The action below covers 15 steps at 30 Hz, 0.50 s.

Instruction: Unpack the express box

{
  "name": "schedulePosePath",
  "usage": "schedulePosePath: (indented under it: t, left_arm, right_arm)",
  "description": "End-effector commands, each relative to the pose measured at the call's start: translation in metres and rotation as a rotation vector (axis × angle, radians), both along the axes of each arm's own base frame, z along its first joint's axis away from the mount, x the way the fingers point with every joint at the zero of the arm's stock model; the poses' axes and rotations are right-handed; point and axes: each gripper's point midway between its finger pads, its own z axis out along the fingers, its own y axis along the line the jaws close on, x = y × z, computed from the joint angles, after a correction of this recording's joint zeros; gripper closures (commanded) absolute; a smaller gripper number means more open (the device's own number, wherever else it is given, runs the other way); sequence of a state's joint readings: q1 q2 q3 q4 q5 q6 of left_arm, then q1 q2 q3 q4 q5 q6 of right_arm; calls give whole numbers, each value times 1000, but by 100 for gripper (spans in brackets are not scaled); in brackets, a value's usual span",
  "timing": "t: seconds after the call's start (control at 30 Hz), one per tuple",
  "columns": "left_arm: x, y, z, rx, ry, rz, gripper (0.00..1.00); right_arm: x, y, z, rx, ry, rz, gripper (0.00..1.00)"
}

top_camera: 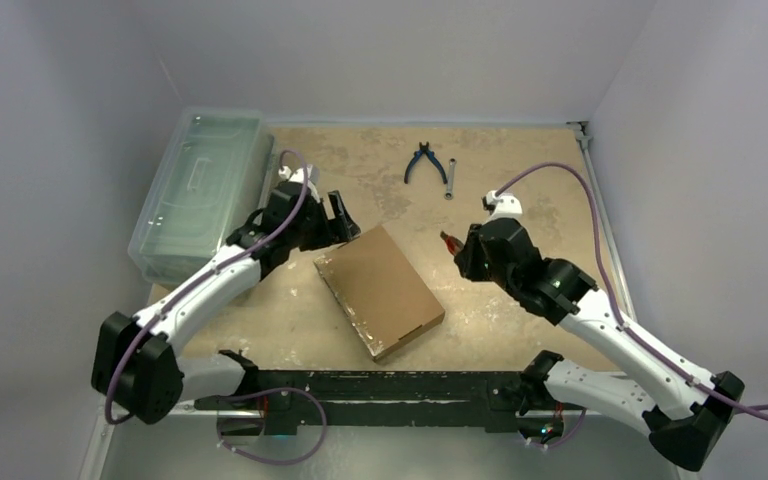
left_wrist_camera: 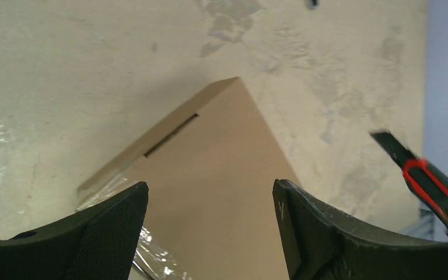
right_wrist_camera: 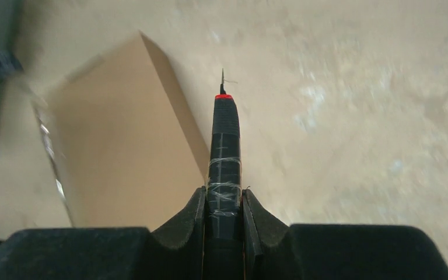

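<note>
The express box [top_camera: 380, 288] is a flat brown cardboard mailer lying closed on the table, turned at an angle, with clear tape along its left edge. It also shows in the left wrist view [left_wrist_camera: 210, 192] and the right wrist view [right_wrist_camera: 116, 157]. My left gripper [top_camera: 345, 222] is open and empty, just above the box's far corner; its fingers [left_wrist_camera: 114, 227] are in the air. My right gripper [top_camera: 463, 252] is shut on a black and red utility knife [right_wrist_camera: 224, 151], blade out, held to the right of the box. The knife also shows in the left wrist view [left_wrist_camera: 429, 181].
A large clear plastic lidded bin [top_camera: 200, 190] stands at the far left. Blue-handled pliers [top_camera: 422, 162] and a small metal tool [top_camera: 450, 180] lie at the back of the table. Grey walls close in the sides and back.
</note>
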<state>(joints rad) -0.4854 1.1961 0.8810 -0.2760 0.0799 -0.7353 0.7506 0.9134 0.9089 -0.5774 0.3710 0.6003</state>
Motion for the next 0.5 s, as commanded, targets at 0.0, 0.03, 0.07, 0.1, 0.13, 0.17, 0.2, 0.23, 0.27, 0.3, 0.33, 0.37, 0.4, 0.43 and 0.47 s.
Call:
schedulePosePath:
  t: [0.0,0.03,0.07,0.1,0.13,0.17,0.2,0.23,0.27,0.3,0.33,0.37,0.4,0.43,0.47]
  left_arm:
    - [16,26,-30,228,52,42,23]
    - [20,26,-35,235,57,50,24]
    - [23,26,-37,236,55,54,24]
    - [25,25,-39,236,56,57,24]
    - [28,24,-40,237,53,59,24]
    - [30,24,-42,239,53,63,24]
    - [31,24,-43,241,54,62,24]
    - [33,23,-44,244,53,56,23]
    - [34,20,-46,244,55,43,23]
    - [35,17,-48,237,59,20,23]
    - [35,16,-51,237,71,5,24]
    - [36,18,-53,245,80,4,24]
    - [37,18,-54,248,82,6,24]
    - [38,17,-55,244,79,-1,23]
    - [39,16,-56,241,79,-6,23]
  right_arm:
    - [-66,-35,-34,-188,290,103,100]
    - [-73,-44,-34,-211,315,85,100]
    - [-79,-51,-36,-231,335,78,100]
    - [-86,-56,-39,-250,361,81,100]
    - [-94,-59,-44,-268,399,103,100]
    - [-104,-56,-48,-269,446,143,100]
    - [-113,-54,-52,-262,492,175,100]
    - [-119,-49,-54,-234,513,207,100]
    - [-123,-40,-55,-194,519,244,100]
    - [-124,-33,-55,-160,517,268,100]
    - [-125,-29,-57,-146,520,282,100]
    - [-126,-28,-58,-148,524,286,100]
    - [-128,-28,-61,-151,536,301,100]
    - [-133,-25,-63,-145,553,320,100]
    - [-133,-21,-63,-130,551,337,100]
